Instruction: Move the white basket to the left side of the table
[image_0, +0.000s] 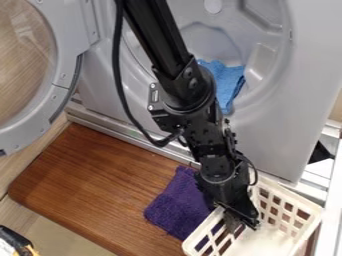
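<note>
Nearest, at five o'clock and running off the bottom edge, is the white basket (294, 197), upright, its walls cut through with a grid of holes, at the right-hand end of the brown wooden board (93, 185), so not on its left side. The gripper (242, 220) hangs down over it at about five o'clock, its tip at the basket, near the part of the rim that faces eleven o'clock. How far open it is, and whether it has hold of the rim, I cannot tell

Also near, in the corner between seven and eight o'clock, sits a black and yellow object (17, 242), with pale flooring (50, 227) beside it. A purple cloth (175, 207) lies rumpled on the board at six o'clock, just beside the basket, while the board itself spreads out towards eight o'clock. Farther off, a grey machine (280, 140) stands behind the board, its round door (63, 82) swung open at ten o'clock. Inside its round opening, between one and two o'clock, lies a blue cloth (230, 82). The black arm (157, 37) comes in from just before twelve, a black cable (118, 75) looping down alongside it
</note>
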